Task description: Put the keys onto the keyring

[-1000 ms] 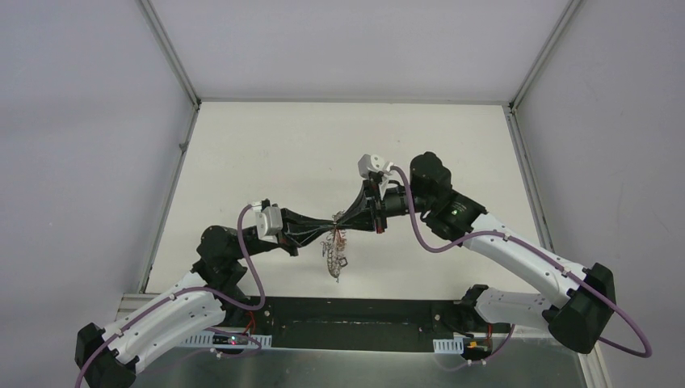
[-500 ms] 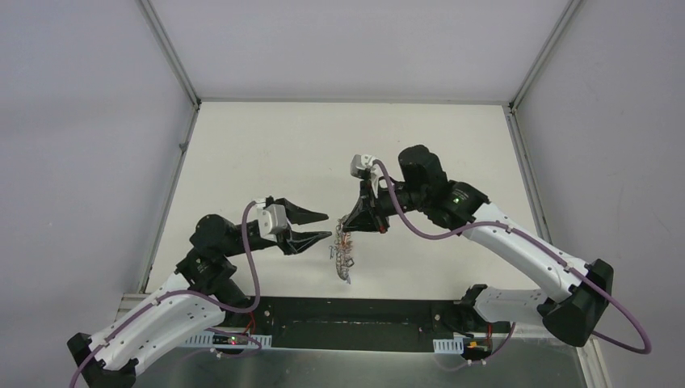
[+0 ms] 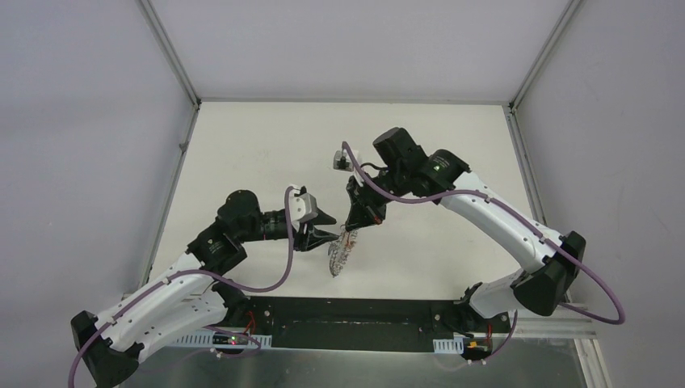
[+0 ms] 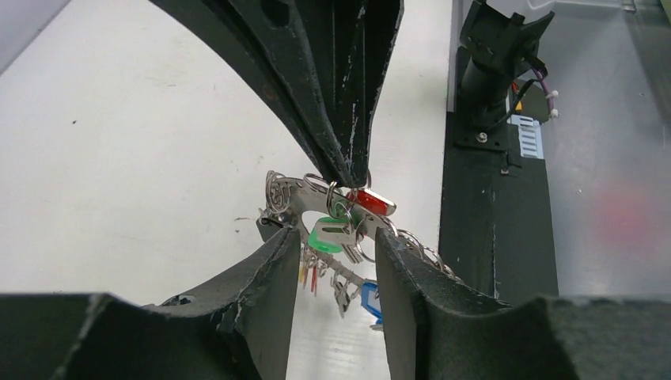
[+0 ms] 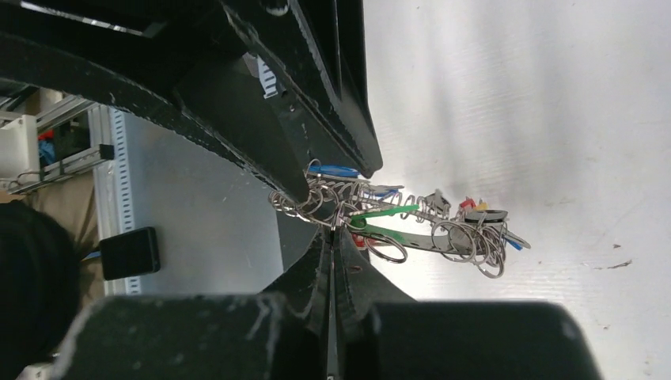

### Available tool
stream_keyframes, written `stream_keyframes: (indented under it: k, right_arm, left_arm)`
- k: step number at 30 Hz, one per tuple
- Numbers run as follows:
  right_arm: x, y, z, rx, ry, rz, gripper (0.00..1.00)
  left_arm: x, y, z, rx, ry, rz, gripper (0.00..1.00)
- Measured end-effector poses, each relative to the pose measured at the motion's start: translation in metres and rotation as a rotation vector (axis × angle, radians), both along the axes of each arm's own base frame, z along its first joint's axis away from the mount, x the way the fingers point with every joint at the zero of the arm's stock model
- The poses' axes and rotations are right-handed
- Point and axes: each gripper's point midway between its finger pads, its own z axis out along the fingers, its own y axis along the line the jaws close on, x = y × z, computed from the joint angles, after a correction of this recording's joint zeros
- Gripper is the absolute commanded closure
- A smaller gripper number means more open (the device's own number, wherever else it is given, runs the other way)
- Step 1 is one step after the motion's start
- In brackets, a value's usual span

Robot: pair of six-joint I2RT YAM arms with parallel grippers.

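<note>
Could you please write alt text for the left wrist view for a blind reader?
The right gripper, shut, pinches the keyring by its rim, white table behind. The left gripper stands open in the foreground, a finger either side of the ring, where a red tag, a green tag and a blue tag hang.

I count two claws of mine, my left claw (image 4: pixel 336 234) and my right claw (image 4: pixel 348 170). One keyring (image 4: pixel 299 204) hangs at my right claw's tip, in the gap of my left claw. On it I make out one red tag (image 4: pixel 370 200), one green tag (image 4: pixel 328 236) and one blue tag (image 4: pixel 369 299). Its wire loops are too tangled to count.
</note>
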Motion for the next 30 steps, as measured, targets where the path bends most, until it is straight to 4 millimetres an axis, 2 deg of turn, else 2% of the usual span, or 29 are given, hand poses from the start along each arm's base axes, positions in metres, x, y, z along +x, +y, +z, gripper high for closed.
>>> stream_keyframes:
  k: [5,14,23,25,28,30]
  right_arm:
    - [-0.005,0.0,0.0,-0.05,0.064,0.026,1.0]
    - [-0.021,-0.001,-0.014,-0.117,0.118,0.081,1.0]
    - [-0.023,-0.001,-0.014,-0.117,0.114,0.089,1.0]
    - [-0.023,-0.001,-0.014,-0.118,0.113,0.09,1.0]
    - [-0.023,0.0,-0.015,-0.12,0.111,0.09,1.0]
    - [-0.023,-0.001,-0.015,-0.122,0.111,0.089,1.0]
  left_arm:
    - [-0.002,-0.005,-0.005,0.023,0.015,-0.036,0.65]
    - [-0.008,-0.011,-0.012,0.038,0.036,-0.095,0.75]
    - [-0.012,-0.017,-0.016,0.042,0.053,-0.15,0.83]
    - [-0.014,-0.018,-0.017,0.043,0.059,-0.165,0.88]
    - [-0.016,-0.02,-0.018,0.045,0.068,-0.18,1.0]
    - [-0.017,-0.02,-0.018,0.042,0.071,-0.19,1.0]
